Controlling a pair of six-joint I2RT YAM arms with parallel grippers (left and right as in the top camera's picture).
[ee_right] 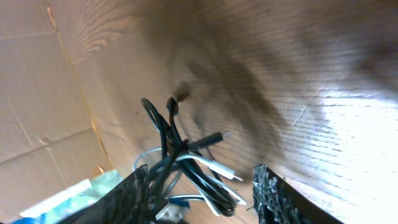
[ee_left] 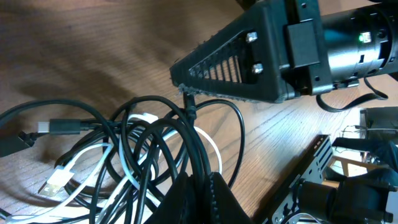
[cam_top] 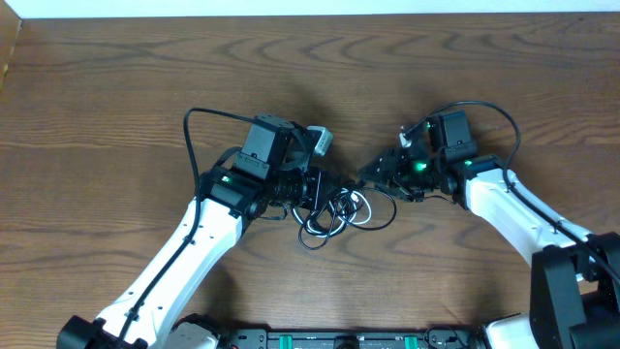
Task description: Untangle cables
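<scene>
The cables hang in one tangle of black loops and a white cord above the wooden table, between my two grippers. My left gripper is at the tangle's left side. In the left wrist view it is shut on a few black strands of the cables; a white cord and a black plug lie further left. My right gripper reaches in from the right. In the right wrist view it is open, fingers on either side of the cables, which lean on the left finger.
Thick black arm wires arch over the table behind each wrist. The table's far edge runs along the top, with cardboard at the left border. The right arm's finger hangs over the tangle.
</scene>
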